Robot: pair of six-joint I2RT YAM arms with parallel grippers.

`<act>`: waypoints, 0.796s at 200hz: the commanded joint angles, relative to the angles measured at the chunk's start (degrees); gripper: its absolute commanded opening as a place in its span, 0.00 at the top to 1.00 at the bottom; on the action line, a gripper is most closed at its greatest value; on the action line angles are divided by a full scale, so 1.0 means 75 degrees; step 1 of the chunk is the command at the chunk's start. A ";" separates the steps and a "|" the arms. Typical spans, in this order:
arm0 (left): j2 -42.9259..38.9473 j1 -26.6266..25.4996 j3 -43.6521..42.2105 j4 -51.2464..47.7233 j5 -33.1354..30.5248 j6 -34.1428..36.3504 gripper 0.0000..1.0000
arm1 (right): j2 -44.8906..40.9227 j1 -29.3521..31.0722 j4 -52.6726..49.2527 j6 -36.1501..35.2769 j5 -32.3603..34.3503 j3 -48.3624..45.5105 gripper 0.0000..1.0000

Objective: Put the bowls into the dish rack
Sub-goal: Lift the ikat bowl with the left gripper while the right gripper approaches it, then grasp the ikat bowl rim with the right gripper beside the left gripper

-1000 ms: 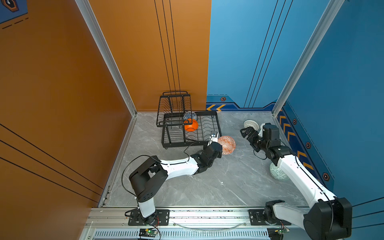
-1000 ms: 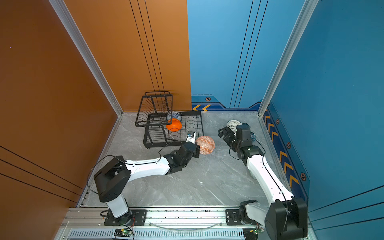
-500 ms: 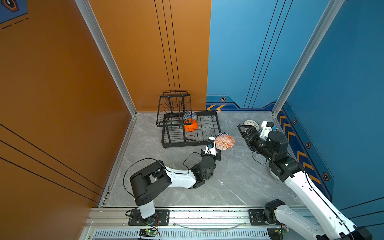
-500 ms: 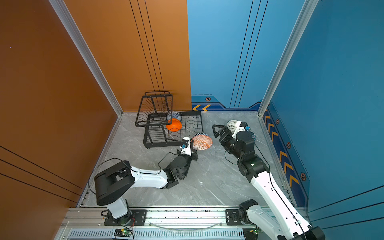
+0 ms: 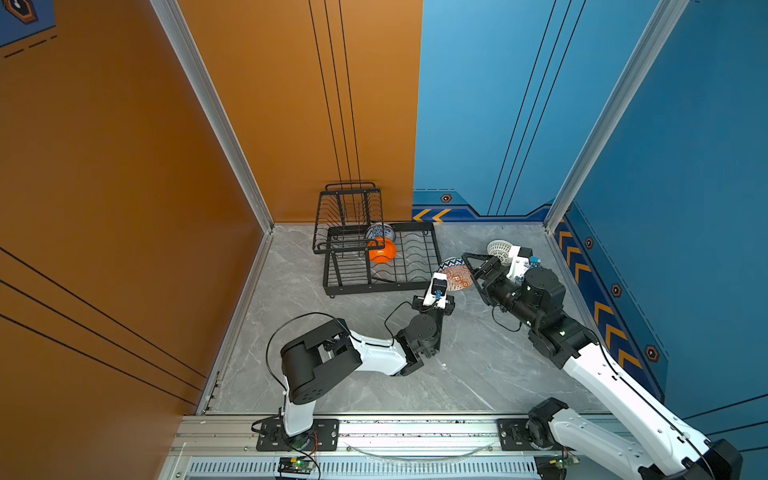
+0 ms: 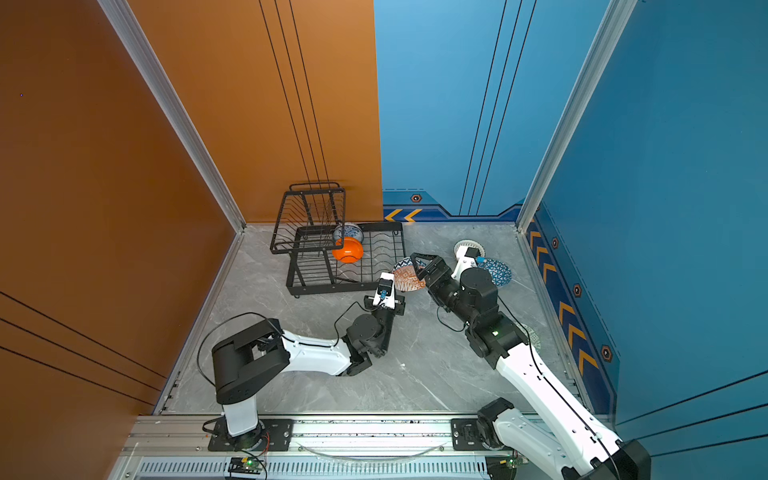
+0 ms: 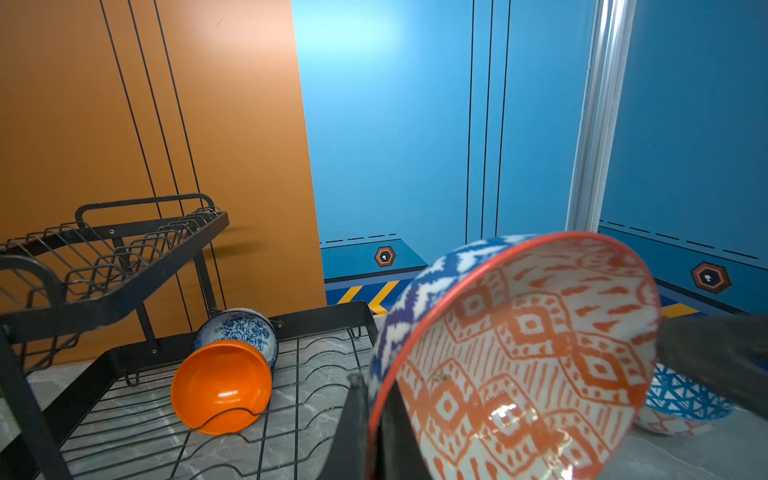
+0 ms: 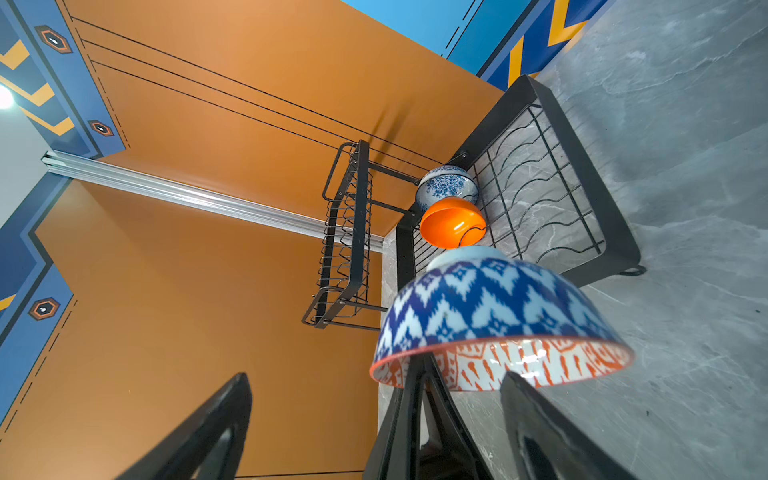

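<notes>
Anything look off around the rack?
Nothing spilled or broken. In the dish rack, the orange bowl lies on its side against the floral bowl. The geometric bowl hangs tilted, pinched at its rim by the left gripper, right gripper open beside it.

Grey marbled floor (image 5: pixel 478 374) fills the cell. On the left stands an orange wall (image 5: pixel 104 166), and the orange back panel (image 5: pixel 291 104) carries thin black lines (image 5: pixel 336 104). To the right it's a blue wall (image 5: pixel 685 166). An aluminium corner post (image 5: pixel 216 116) climbs away. Yellow chevrons (image 5: pixel 432 215) and a hexagon badge (image 5: pixel 446 198) mark the blue skirting (image 5: pixel 465 210). Up front runs an aluminium rail (image 5: pixel 415 432), with a green light (image 5: pixel 296 461) glowing below it.
</notes>
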 commanded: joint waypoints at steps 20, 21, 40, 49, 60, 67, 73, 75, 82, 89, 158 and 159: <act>0.0266 0.0328 0.0975 0.0621 -0.0127 0.0629 1.00 | 0.0097 -0.0048 0.0150 0.0003 -0.0061 0.0339 0.09; 0.0273 0.0327 0.0985 0.0621 -0.0127 0.0639 1.00 | 0.0100 -0.0058 0.0159 0.0010 -0.0061 0.0343 0.09; 0.0343 0.0334 0.1140 0.0624 -0.0139 0.0684 1.00 | 0.0335 -0.0182 0.0353 0.0148 -0.0087 0.0475 0.13; 0.0353 0.0326 0.1157 0.0621 -0.0129 0.0663 1.00 | 0.0453 -0.0243 0.0499 0.0312 -0.0050 0.0489 0.15; 0.0358 0.0326 0.1157 0.0622 -0.0103 0.0648 1.00 | 0.0601 -0.0312 0.0800 0.0532 -0.0015 0.0460 0.20; 0.0348 0.0316 0.1155 0.0623 -0.0103 0.0648 1.00 | 0.0712 -0.0346 0.0979 0.0648 -0.0020 0.0452 0.22; 0.0342 0.0318 0.1141 0.0625 -0.0099 0.0638 1.00 | 0.0824 -0.0359 0.1116 0.0753 -0.0046 0.0476 0.23; 0.0348 0.0316 0.1137 0.0622 -0.0096 0.0634 1.00 | 0.0861 -0.0360 0.1165 0.0787 -0.0054 0.0500 0.23; 0.0331 0.0309 0.1127 0.0623 -0.0075 0.0631 1.00 | 0.1012 -0.0361 0.1333 0.0905 -0.0099 0.0532 0.24; 0.0329 0.0304 0.1120 0.0621 -0.0057 0.0625 1.00 | 0.1177 -0.0350 0.1485 0.1030 -0.0178 0.0600 0.25; 0.0166 0.0365 0.0940 0.0626 -0.0009 0.0695 1.00 | 0.1984 -0.0196 0.2013 0.1376 0.0042 0.1181 0.46; 0.0164 0.0363 0.0933 0.0624 -0.0009 0.0695 1.00 | 0.1987 -0.0196 0.2023 0.1382 0.0055 0.1187 0.47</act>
